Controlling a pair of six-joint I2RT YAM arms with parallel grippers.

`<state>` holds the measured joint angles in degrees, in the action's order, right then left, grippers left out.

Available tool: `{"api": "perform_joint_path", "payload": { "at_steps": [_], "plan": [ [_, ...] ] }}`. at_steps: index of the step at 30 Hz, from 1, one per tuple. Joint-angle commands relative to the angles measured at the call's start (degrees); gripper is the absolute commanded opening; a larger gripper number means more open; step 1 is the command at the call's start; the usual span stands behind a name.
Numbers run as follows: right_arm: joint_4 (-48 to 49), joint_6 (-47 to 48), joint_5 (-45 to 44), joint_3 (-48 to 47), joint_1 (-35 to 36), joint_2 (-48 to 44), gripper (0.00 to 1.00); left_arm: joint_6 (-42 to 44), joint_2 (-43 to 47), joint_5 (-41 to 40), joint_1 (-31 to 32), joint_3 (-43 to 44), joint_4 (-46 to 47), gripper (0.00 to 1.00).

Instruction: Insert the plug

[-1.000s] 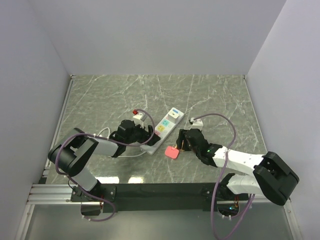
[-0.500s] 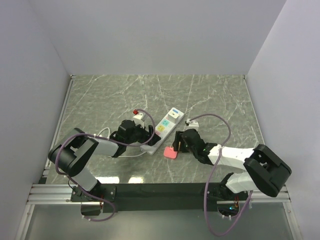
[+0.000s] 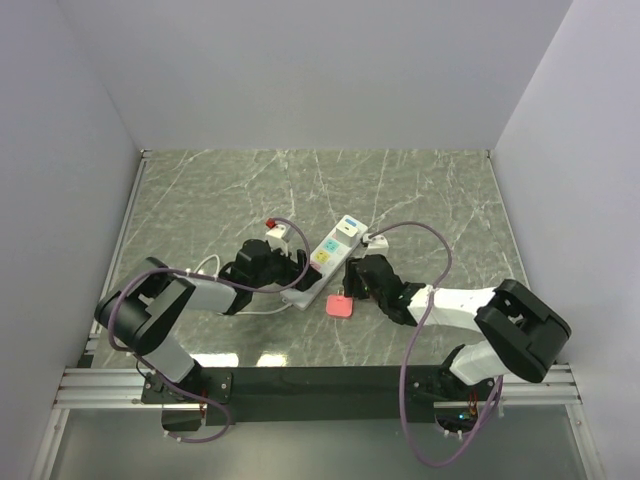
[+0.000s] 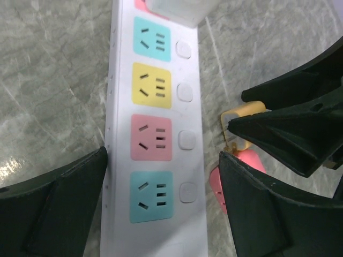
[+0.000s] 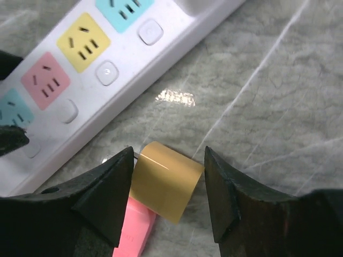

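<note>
right hand point(image 5: 168, 160) clamped on plug point(image 5: 165, 188), plug just beside power strip point(image 5: 124, 53), not inserted

No text, brand, number or sign can be read in any of the views. The power strip point(image 4: 155, 115) carries plain socket faces in teal, yellow and pink, each with a blank white button beside it. The plug point(image 5: 165, 187) shows bare yellow and pink surfaces with no marking
</note>
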<state>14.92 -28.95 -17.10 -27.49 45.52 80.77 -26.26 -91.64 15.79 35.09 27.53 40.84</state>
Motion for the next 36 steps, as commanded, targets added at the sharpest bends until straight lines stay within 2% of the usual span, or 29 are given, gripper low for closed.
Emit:
{"api": "perform_joint_path", "payload": {
  "at_steps": [1, 3, 8, 14, 17, 22, 30, 36],
  "plan": [
    [9.32, 7.14, 0.04, 2.16, 0.54, -3.24, 0.57, -1.24, 3.56, 2.22, 0.42, 0.77, 3.53, 0.9],
    [13.88, 10.74, 1.36, 4.71, 0.89, -5.96, 0.57, -3.18, 4.53, 5.98, 0.42, 0.34, 5.38, 0.9],
    [18.38, 16.54, 3.13, 7.09, 4.22, -9.14, 0.54, -8.53, 5.06, 12.15, 0.5, -0.72, 11.71, 0.9],
    [23.49, 20.77, 1.29, 8.94, 9.06, -11.07, 0.53, -10.38, 2.08, 17.07, 1.03, 0.51, 12.51, 0.88],
    [19.74, 19.38, -1.96, 7.72, 9.5, -11.16, 0.53, -10.91, 0.67, 19.01, 1.38, 0.07, 13.65, 0.88],
    [14.97, 17.26, -6.18, 3.32, 9.41, -9.41, 0.52, -10.13, 0.93, 17.26, 1.38, -4.23, 19.63, 0.88],
    [10.14, 14.19, -6.1, -1.95, 7.66, -8.0, 0.52, -7.84, 3.22, 17.34, 1.47, -10.21, 27.35, 0.88],
    [9.17, 11.99, -3.29, -3.8, 7.48, -7.82, 0.51, -8.89, 0.5, 17.61, 2.44, -9.25, 31.84, 0.88]
  ]
}}
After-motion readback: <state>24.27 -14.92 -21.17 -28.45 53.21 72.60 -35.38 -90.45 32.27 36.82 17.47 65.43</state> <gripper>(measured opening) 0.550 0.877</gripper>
